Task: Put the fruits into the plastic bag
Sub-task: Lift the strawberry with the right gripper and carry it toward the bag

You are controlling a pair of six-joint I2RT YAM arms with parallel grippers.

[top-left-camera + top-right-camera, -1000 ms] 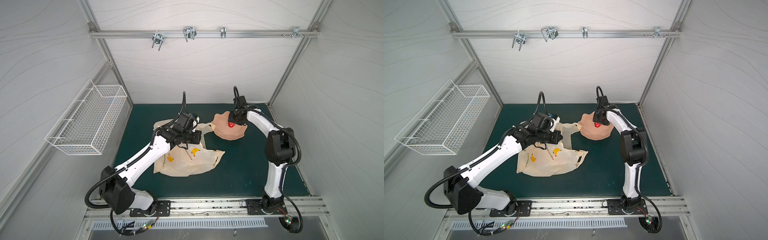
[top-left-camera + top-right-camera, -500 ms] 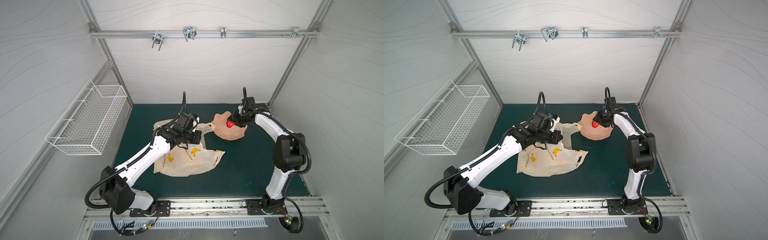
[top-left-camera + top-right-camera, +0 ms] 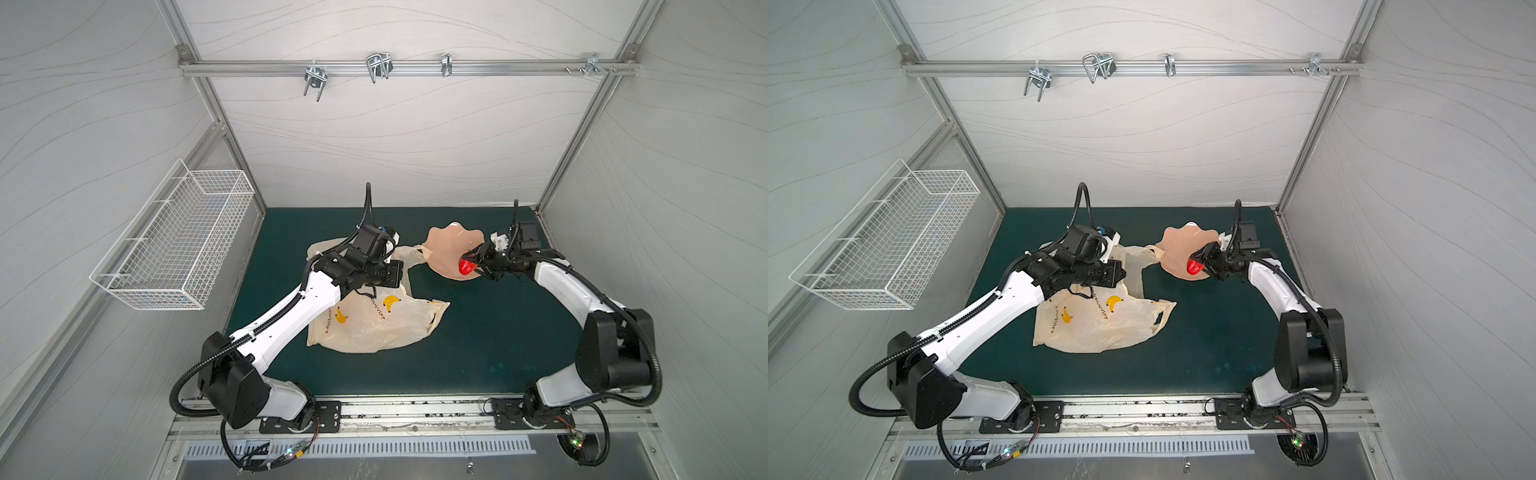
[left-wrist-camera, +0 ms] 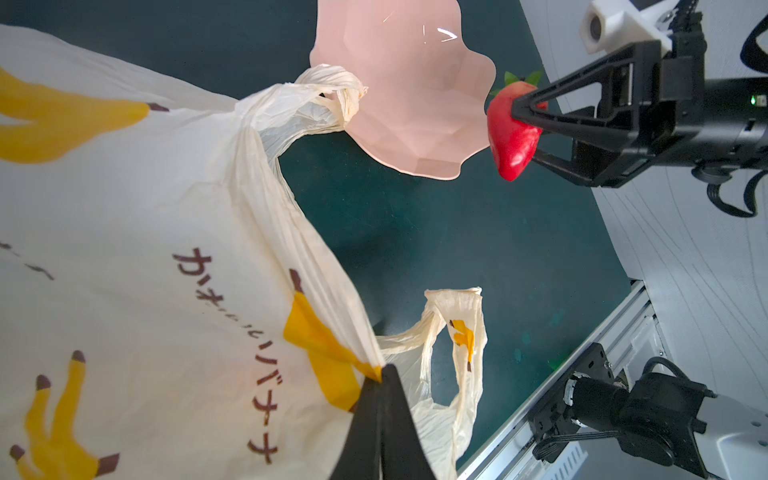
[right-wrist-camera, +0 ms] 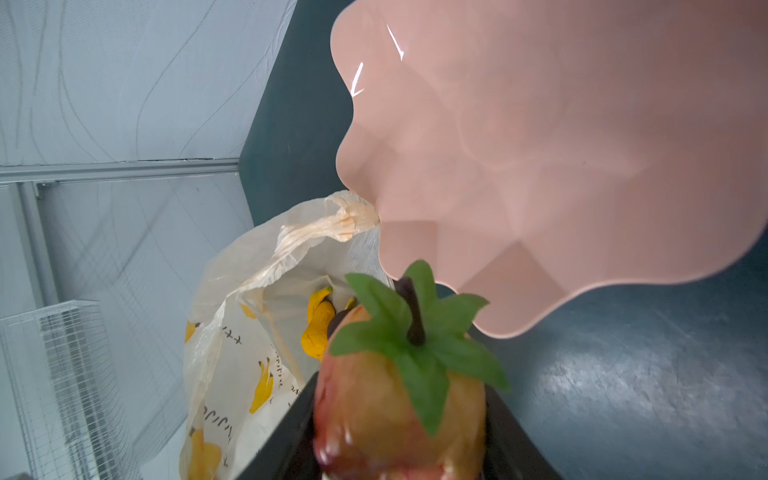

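Now plastic bag [image 5: 232, 332] holds banana [image 5: 318, 332]

On the dark green mat [image 3: 498, 340], left of middle: the crinkly cream plastic bag [image 3: 374, 328]. Behind it to the right, touching one handle loop [image 3: 417, 252]: the pale pink scalloped dish [image 3: 446, 245]. At the dish's near right edge, in the right gripper [image 3: 469, 266]: the red toy strawberry [image 3: 464, 269]. On the left wall [image 3: 83, 166]: the white wire basket [image 3: 174, 257].

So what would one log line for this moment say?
left gripper: shut on bag | right gripper: holds strawberry near dish | strawberry not yet in bag
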